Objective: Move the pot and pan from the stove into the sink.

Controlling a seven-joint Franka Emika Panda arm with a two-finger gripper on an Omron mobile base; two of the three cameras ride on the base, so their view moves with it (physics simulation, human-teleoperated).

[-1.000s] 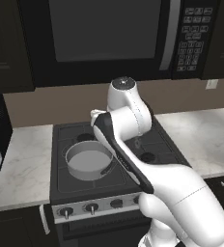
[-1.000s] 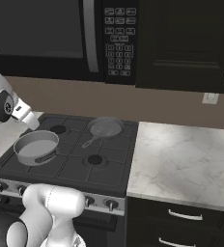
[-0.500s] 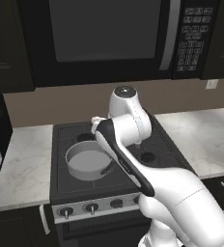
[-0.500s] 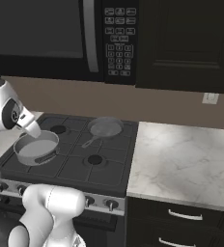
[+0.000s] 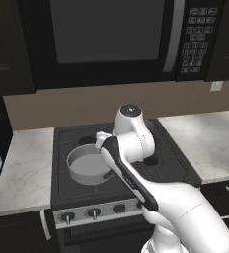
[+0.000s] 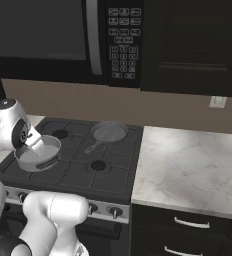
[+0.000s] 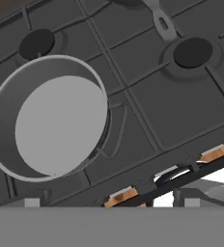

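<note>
Simulated kitchen, arm bent low over the stove [image 5: 116, 163]. In both base views the arm's white wrist and forearm cover the gripper; in the hand view its light-grey finger tips barely clear the bottom band and stand out against the dark stove. The jaws stand spread wide, and nothing lies between them.

The pot [image 7: 49, 116] sits on a front burner, below and ahead of the gripper, offset to the left of the hand view and apart from the finger tips. Its rim is cut off slightly at the left edge of that view. Its stub handle [image 7: 115, 130] points toward the middle of the hand view, nearer the gripper's line than the pot's body. In the left base view the pot [image 5: 87, 163] is partly hidden by the arm on its right side; in the right base view the pot [image 6: 38, 154] is overlapped by the wrist on its upper left.

The pan [image 6: 108, 133] rests on a rear burner, farther from the gripper than the pot, well apart from it. In the hand view only the pan's thin handle [image 7: 163, 21] enters at the top edge; the bowl is cut off. In the left base view the arm hides it.

Marble countertops flank the stove; a microwave [image 5: 111, 39] hangs above.
</note>
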